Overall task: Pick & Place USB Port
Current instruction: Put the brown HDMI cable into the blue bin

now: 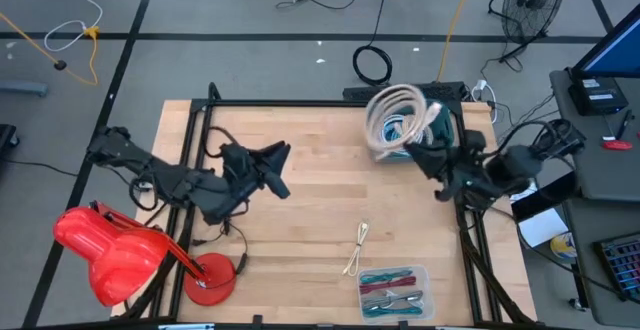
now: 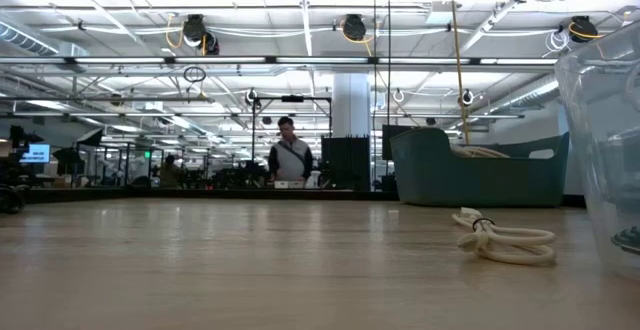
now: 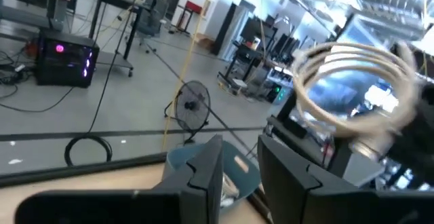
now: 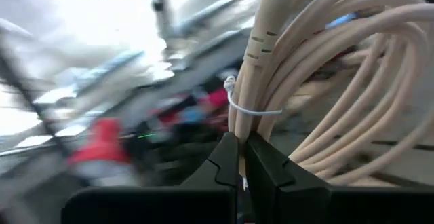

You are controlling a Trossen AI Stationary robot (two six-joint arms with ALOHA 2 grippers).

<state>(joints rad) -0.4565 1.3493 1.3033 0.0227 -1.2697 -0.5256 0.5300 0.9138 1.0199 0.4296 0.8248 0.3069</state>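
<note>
My right gripper (image 1: 414, 144) is shut on a coil of cream cable (image 1: 398, 116), held up over a teal bin (image 1: 442, 130) at the table's far right. The coil also shows in the left wrist view (image 3: 358, 81). A small cream cable bundle (image 1: 357, 249) lies flat on the table near the front; it also shows in the low view (image 2: 505, 240). My left gripper (image 1: 276, 167) is open and empty at the table's left middle, its fingers pointing toward the right; the gap between them shows in its wrist view (image 3: 240, 173). My right gripper pinches the coil's bundled strands (image 4: 239, 125) between its two fingers, just below a thin white tie (image 4: 256, 111) that binds them. The fingers (image 4: 224, 157) come from the table's right side. The coil is lifted clear of the bin and the table.
A clear box (image 1: 394, 292) with red and teal cables stands at the front edge, right of centre; its wall shows in the low view (image 2: 610, 120). A red object (image 1: 110, 250) and a red round base (image 1: 210, 276) sit at the front left. A person (image 2: 290, 158) stands far behind the table.
</note>
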